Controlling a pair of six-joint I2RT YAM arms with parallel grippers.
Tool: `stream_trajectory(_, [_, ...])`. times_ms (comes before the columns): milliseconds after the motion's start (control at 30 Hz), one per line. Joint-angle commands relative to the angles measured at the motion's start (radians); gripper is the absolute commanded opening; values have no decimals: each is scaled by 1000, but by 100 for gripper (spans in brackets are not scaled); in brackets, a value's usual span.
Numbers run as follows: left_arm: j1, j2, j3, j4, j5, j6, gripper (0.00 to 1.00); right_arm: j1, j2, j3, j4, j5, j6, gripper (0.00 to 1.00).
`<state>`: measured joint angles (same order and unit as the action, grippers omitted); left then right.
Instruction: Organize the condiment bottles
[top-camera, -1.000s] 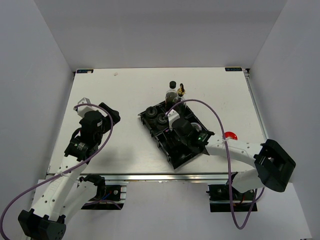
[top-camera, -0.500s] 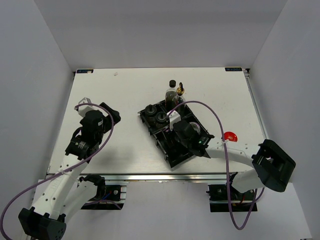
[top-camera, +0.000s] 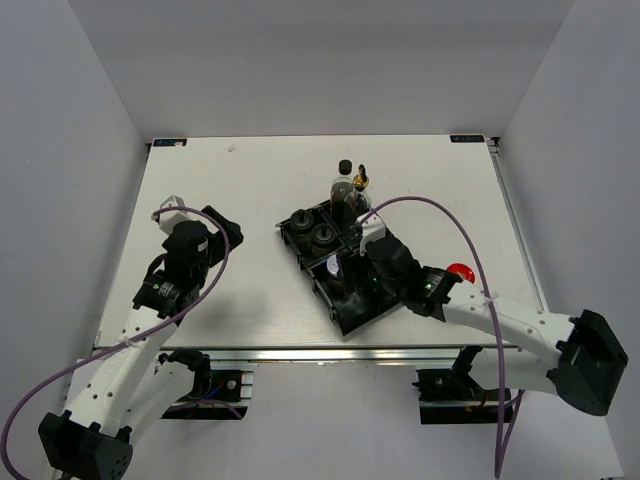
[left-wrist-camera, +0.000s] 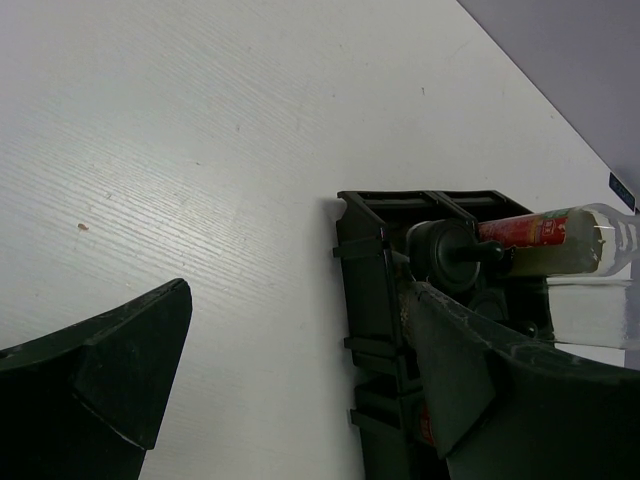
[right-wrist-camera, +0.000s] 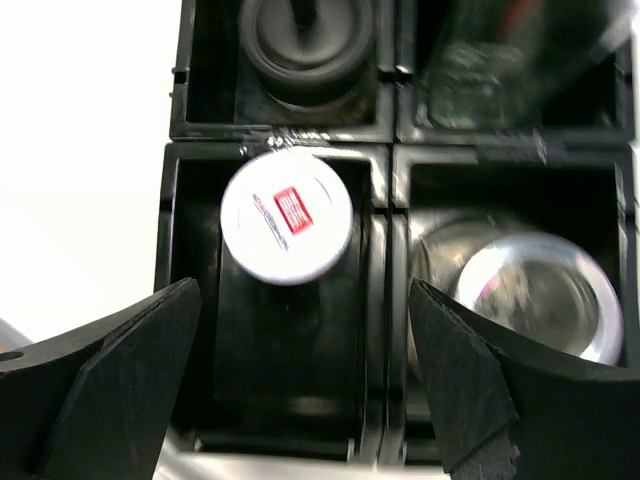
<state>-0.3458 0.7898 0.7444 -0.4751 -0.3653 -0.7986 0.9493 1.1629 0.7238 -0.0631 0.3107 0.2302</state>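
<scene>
The black tray (top-camera: 350, 312) sits mid-table. Two black-lidded jars (top-camera: 300, 228) (top-camera: 323, 236) stand in its far-left cell. The tall dark black-capped bottle (top-camera: 344, 181) and the gold-spouted bottle (top-camera: 362, 186) rise at its far end. A white-lidded jar (right-wrist-camera: 287, 216) (top-camera: 332, 268) stands in a near cell, free of the fingers. Beside it is a shiny-topped jar (right-wrist-camera: 530, 290). My right gripper (right-wrist-camera: 300, 388) (top-camera: 365, 272) hangs open above these cells, holding nothing. A red-lidded jar (top-camera: 460, 271) stands on the table right of the tray. My left gripper (left-wrist-camera: 300, 400) (top-camera: 207, 232) is open over bare table, left of the tray (left-wrist-camera: 372, 290).
The right arm's forearm (top-camera: 500, 315) and purple cable (top-camera: 440, 215) cross the near right of the table. The left wrist view shows a black-lidded jar (left-wrist-camera: 448, 255) and a red-labelled bottle (left-wrist-camera: 540, 232) at the tray's far end. White walls enclose the table.
My right gripper has opened wider, letting go of the white-lidded jar in the tray cell. Its elbow swung out to the right. The left arm has barely moved.
</scene>
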Motion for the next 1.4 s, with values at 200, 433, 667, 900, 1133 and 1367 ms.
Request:
stream_trajectory(200, [4, 17, -28, 56, 38, 2, 98, -88, -183, 118, -573, 469, 381, 89])
stream_trajectory(433, [4, 42, -33, 72, 52, 19, 98, -257, -219, 178, -771, 527, 482, 89])
stream_trajectory(667, [2, 51, -31, 72, 58, 24, 98, -478, -201, 128, -735, 355, 396, 89])
stream_trajectory(900, [4, 54, -33, 75, 65, 22, 98, -564, -170, 62, -673, 242, 339, 89])
stream_trajectory(1133, [4, 54, -31, 81, 68, 24, 98, -587, -178, 42, -666, 214, 344, 83])
stream_trajectory(1367, [4, 51, -33, 81, 66, 22, 98, -595, -207, 77, -673, 208, 345, 38])
